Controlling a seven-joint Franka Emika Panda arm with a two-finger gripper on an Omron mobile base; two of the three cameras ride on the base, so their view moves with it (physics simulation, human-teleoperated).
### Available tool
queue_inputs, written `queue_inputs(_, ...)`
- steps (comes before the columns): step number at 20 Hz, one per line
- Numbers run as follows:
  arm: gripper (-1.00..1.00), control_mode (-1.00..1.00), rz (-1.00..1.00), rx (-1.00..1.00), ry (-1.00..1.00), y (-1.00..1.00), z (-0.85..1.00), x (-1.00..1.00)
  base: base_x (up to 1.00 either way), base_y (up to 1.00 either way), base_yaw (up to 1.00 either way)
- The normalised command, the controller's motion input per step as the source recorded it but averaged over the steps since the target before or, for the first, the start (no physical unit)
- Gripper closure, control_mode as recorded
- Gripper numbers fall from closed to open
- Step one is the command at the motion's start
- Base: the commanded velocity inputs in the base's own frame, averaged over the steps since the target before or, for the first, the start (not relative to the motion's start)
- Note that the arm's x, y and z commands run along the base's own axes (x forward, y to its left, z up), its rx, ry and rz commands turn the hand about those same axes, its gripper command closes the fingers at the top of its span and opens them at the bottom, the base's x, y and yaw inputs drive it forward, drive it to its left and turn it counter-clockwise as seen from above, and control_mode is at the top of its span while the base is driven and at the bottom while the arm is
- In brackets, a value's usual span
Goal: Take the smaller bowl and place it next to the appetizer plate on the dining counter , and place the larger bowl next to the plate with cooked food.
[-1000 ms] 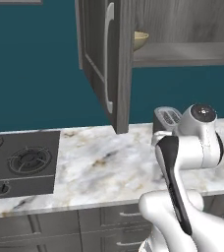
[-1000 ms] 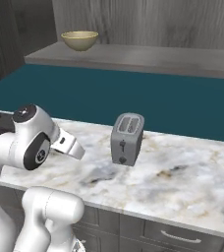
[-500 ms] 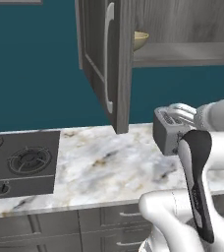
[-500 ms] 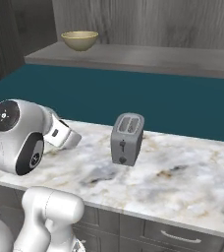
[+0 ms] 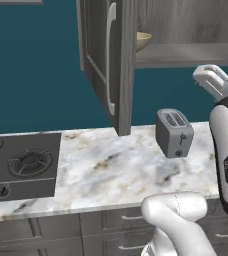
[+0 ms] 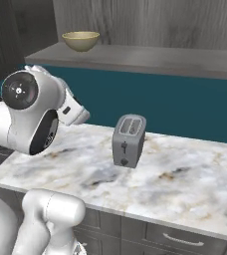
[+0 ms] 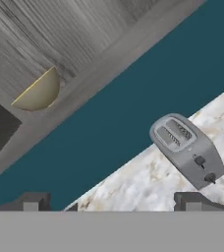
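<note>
Up on the cabinet shelf [image 6: 150, 56] sits the smaller bowl [image 6: 80, 41]. The gripper [image 7: 111, 201] is empty, fingers spread. Reaching up carelessly could strike the open cabinet door [image 5: 106, 60] or the toaster [image 6: 128, 140].

Smaller bowl [image 6: 80, 41] glossy tan-yellow; shelf [image 6: 150, 57] grey wood grain, matt; toaster [image 6: 129, 140] smooth grey metal; surface [image 6: 185, 184] polished marble.
</note>
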Motion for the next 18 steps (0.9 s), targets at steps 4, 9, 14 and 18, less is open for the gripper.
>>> queue_inputs(4, -1.0, -1.0, 0.0, 0.07, 0.0, 0.0, 0.93, 0.14, 0.0, 0.0, 0.0)
queue_inputs(9, -1.0, -1.0, 0.0, 0.01, 0.0, 0.0, 0.36, 0.53, 0.0, 0.0, 0.0)
queue_inputs(14, -1.0, -1.0, 0.01, 0.0, 0.03, 0.0, 0.08, 0.89, 0.0, 0.0, 0.0)
queue_inputs(18, -1.0, -1.0, 0.04, 0.0, 0.0, 0.04, 0.13, 0.91, 0.0, 0.0, 0.0)
